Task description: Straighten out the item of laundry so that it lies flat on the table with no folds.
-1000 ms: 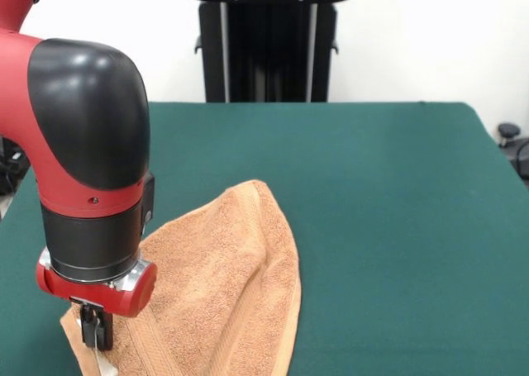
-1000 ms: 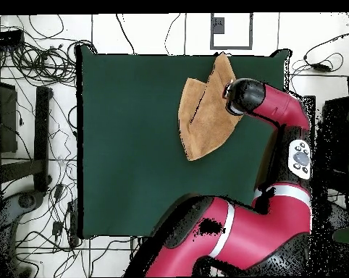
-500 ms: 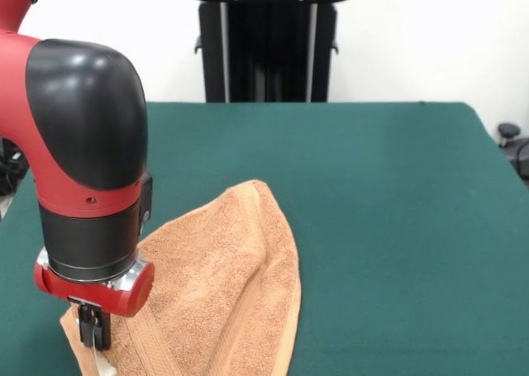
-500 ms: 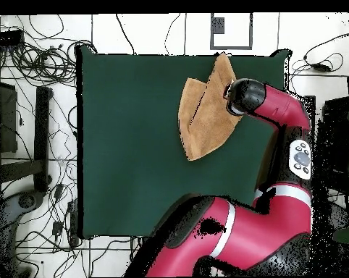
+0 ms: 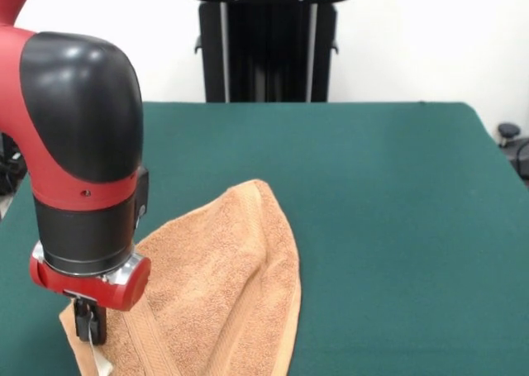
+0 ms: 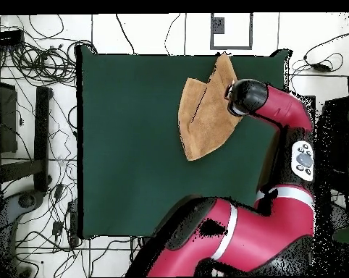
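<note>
The item of laundry (image 5: 223,285), a light-brown terry towel, lies folded over itself on the green table (image 5: 380,186), near the front-left in the front view. A fold ridge runs along its right side. My gripper (image 5: 89,328) hangs low over the towel's left corner, shut on the edge there, with a small white tag (image 5: 101,364) just below it. From overhead the towel (image 6: 203,116) is a pointed, leaf-like shape near the table's (image 6: 127,145) top edge, and the arm's black wrist hides the gripper.
The arm's thick red and black wrist (image 5: 83,161) fills the left side of the front view. A black stand (image 5: 269,41) rises behind the table's far edge. Cables (image 6: 32,51) lie on the floor beside the table.
The wrist and gripper have shifted slightly to the left in the front view. The towel's shape has barely changed.
</note>
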